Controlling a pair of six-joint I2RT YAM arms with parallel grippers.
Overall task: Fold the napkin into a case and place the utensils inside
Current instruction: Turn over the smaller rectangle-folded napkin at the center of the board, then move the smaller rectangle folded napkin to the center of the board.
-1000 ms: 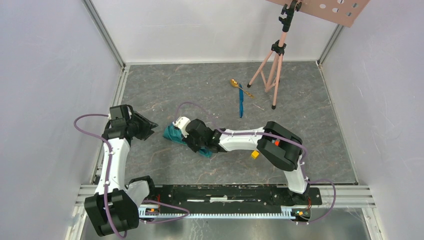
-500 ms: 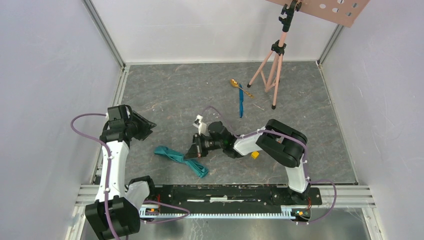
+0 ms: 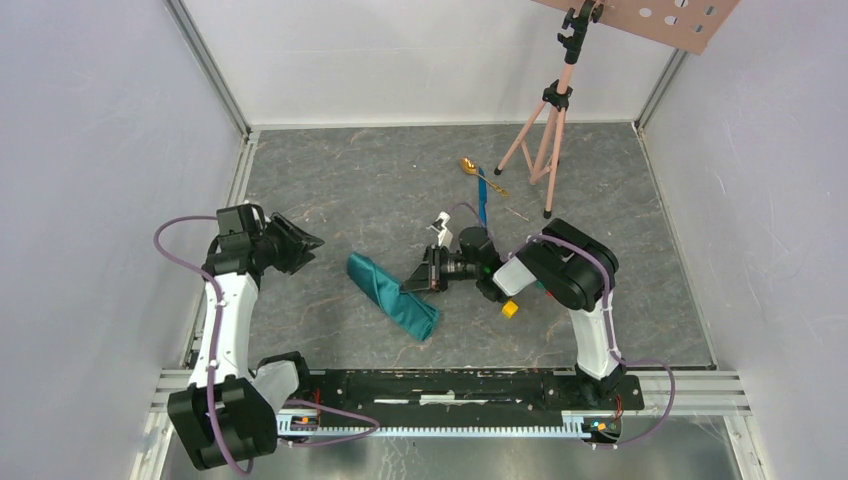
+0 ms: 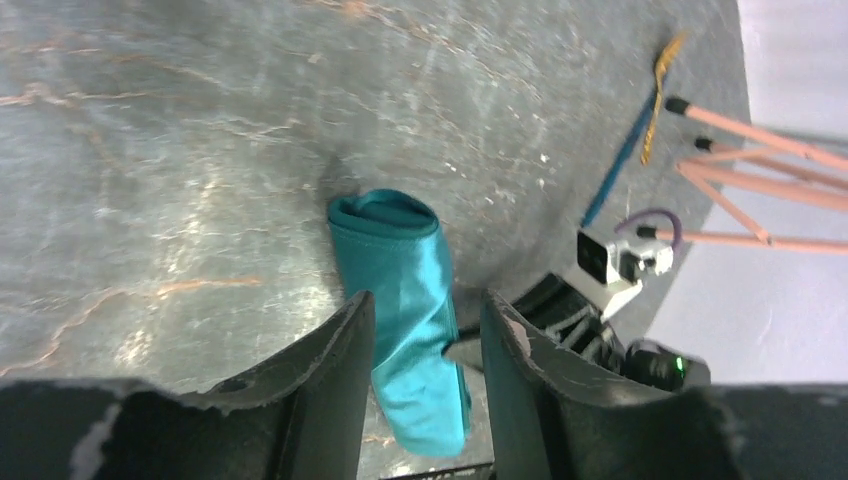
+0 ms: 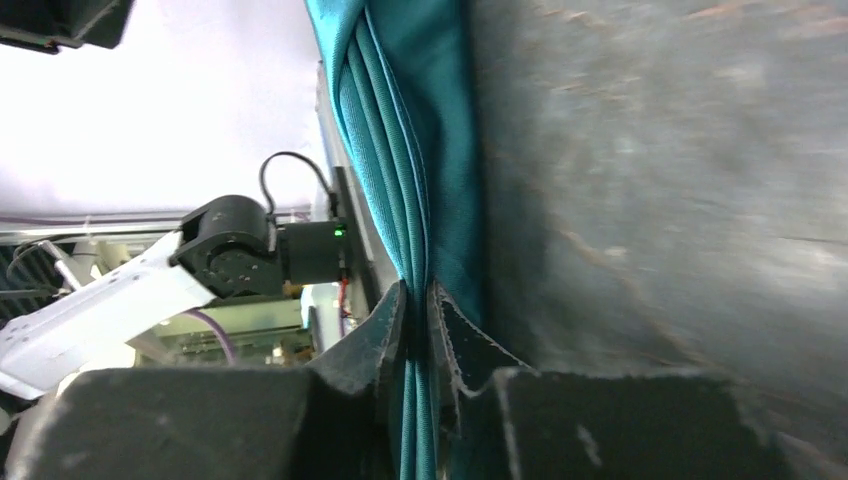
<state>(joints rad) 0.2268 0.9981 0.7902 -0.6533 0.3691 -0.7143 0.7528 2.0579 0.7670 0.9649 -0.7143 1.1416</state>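
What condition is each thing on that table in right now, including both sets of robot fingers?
napkin: folded into a long narrow bundle, held just off the table.
spoon: lying on the table, outside the napkin.
blue knife: lying by the spoon, outside the napkin.
left fingers: open, holding nothing.
right fingers: closed on the napkin's edge folds.
yellow cube: resting on the table.
tripod: standing upright.

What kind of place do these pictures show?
Probably a robot test cell in a laboratory: plain white panel walls enclose the grey table, an aluminium rail runs along its near edge, and a tripod stands in the far corner.
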